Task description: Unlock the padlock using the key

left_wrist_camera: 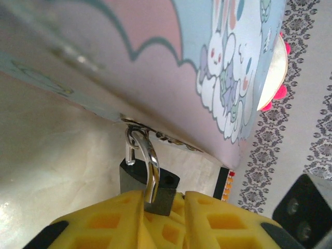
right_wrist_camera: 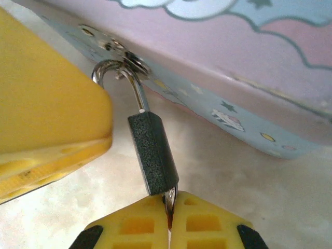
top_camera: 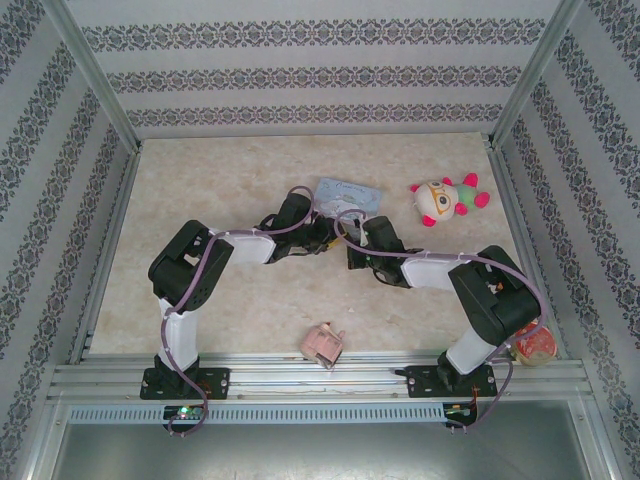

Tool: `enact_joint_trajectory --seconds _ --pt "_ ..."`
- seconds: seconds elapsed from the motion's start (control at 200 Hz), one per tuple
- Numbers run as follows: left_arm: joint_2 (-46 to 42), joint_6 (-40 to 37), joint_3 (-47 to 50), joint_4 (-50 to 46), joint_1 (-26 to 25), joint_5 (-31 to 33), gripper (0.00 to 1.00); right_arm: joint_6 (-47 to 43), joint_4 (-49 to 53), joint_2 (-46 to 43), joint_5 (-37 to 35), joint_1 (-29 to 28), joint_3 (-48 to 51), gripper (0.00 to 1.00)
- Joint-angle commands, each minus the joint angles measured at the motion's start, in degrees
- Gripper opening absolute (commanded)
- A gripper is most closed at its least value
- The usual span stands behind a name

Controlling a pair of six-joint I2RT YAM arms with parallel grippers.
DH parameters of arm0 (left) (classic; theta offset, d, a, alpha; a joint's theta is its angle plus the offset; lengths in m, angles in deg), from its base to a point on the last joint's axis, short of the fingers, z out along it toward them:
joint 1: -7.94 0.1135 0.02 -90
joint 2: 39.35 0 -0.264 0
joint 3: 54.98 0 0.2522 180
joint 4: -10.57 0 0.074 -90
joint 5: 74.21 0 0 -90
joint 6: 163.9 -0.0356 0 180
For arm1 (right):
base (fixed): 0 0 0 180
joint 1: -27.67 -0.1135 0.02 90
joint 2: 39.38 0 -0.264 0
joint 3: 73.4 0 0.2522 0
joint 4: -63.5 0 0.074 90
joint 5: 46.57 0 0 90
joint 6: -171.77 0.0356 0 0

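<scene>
KEY IN, TURNED: Your right gripper (right_wrist_camera: 168, 228), fingers pinched together on the key (right_wrist_camera: 169, 198), has the blade seated in the bottom of the padlock (right_wrist_camera: 153, 155). The padlock hangs by its shackle (left_wrist_camera: 149, 161) from the hasp (right_wrist_camera: 132, 59) of the blue cartoon tin (top_camera: 348, 192). Your left gripper (left_wrist_camera: 163, 218) is opening beside the black body, jaws slightly apart and clear of it. The shackle has sprung. The tin sits closed, its contents hidden.
</scene>
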Motion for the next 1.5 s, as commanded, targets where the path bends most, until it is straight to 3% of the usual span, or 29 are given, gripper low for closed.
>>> enact_joint_trajectory --seconds 0.0,0.19,0.45,0.66,0.904,1.034,1.119,1.269,1.494 --pt "-2.42 0.92 1.59 3.16 -0.19 -0.43 0.3 2.48 -2.07 -1.49 0.36 0.38 0.95 0.0" --pt "-5.65 -0.55 3.4 2.16 0.16 2.68 0.53 3.19 -1.66 -2.2 0.1 0.39 0.98 0.0" --pt "-12.05 -3.88 7.48 1.45 1.08 9.61 1.0 6.34 -1.0 -1.54 0.1 0.38 0.84 0.02" --pt "-15.2 -6.11 10.58 2.64 3.42 12.78 0.99 8.81 -1.33 -2.26 0.45 0.38 1.94 0.03" --pt "-17.3 -13.71 10.38 0.49 4.99 16.39 0.99 9.92 -0.32 -2.67 0.88 0.24 1.42 0.13" --pt "-19.56 -16.86 12.75 6.27 6.19 17.52 0.99 10.91 0.4 -3.14 1.0 0.21 1.15 0.18" --pt "-21.18 -21.52 14.13 10.61 7.25 14.92 0.99 11.68 0.81 -4.11 1.07 0.21 1.33 0.19" --pt "-24.71 -31.34 10.22 -1.75 7.45 17.68 0.99 12.52 2.89 -7.19 0.92 0.03 1.17 0.25" --pt "-29.5 -40.09 11.7 -2.16 7.53 26.02 0.99 14.27 11.26 -11.65 -1.67 -0.4 -1.75 0.33"
